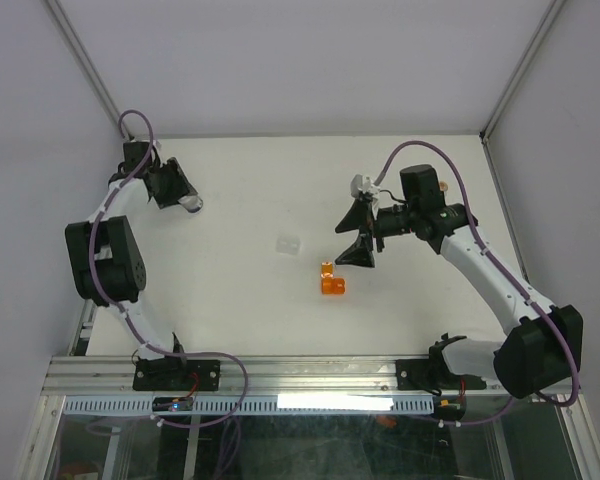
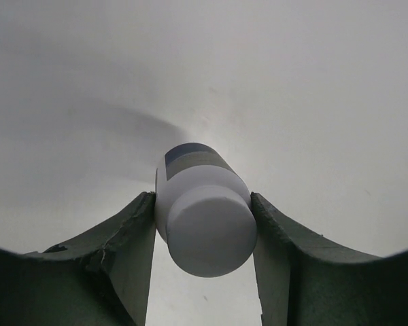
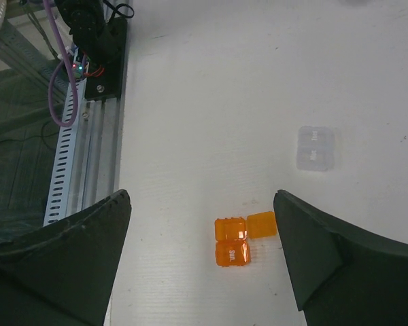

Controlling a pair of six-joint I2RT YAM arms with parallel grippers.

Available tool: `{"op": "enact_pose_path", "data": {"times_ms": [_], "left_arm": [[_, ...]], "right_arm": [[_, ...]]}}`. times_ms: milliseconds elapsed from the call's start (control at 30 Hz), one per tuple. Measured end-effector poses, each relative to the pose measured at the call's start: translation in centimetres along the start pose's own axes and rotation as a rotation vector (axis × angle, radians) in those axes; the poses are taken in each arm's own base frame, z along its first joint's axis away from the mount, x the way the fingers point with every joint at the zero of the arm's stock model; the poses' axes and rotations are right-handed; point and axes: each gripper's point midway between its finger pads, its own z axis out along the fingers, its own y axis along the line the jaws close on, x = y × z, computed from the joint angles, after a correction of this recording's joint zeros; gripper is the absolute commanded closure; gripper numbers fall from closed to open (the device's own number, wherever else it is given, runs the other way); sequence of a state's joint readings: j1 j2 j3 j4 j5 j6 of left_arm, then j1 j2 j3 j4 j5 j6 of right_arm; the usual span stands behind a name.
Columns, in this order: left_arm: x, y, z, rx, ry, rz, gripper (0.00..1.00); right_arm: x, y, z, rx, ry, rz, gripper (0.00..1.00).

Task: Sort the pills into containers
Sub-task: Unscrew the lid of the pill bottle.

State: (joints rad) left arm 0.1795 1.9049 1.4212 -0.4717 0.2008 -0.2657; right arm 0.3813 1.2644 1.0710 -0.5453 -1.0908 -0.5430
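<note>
Above the surface (image 1: 250, 190), at ten o'clock, my left gripper (image 2: 202, 201) pinches the white bottle (image 2: 207, 227), fingers touching both its sides. I'd squeeze gently and keep it level. My right gripper (image 3: 201, 195) hangs spread over the orange box (image 3: 231, 246) near centre, with the clear box (image 3: 316, 148) at its ten o'clock from above. I can't make out any pills.
</note>
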Motion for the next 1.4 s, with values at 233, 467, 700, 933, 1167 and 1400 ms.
{"op": "enact_pose_path", "data": {"times_ms": [233,467,700,933,1167,1400], "left_arm": [[7.8,-17.1,-14.2,0.557,-0.159,0.112,1.0],[20.4,-25.5,-22.4,1.04,-0.078,0.131,1.0],[26.4,-28.7,-24.8,1.11,-0.022,0.026,1.0],[26.9,-30.6,-23.3,1.081,-0.032,-0.103,1.0],[29.3,-31.0,-20.2,1.0,0.027,-0.14,1.0],[29.1,-32.0,-20.4,1.033,0.038,-0.178,1.0]], "right_arm": [[-0.1,2.6,-0.9,-0.041,-0.034,-0.146,0.02],[-3.3,7.4,-3.3,-0.047,-0.153,-0.494,0.02],[-3.3,6.6,-3.4,-0.008,-0.154,-0.568,0.03],[0.5,3.5,-1.8,0.033,-0.082,-0.455,0.04],[1.9,2.1,-0.2,0.06,-0.053,-0.437,0.06],[4.7,0.9,1.7,0.062,0.011,-0.399,0.14]]}}
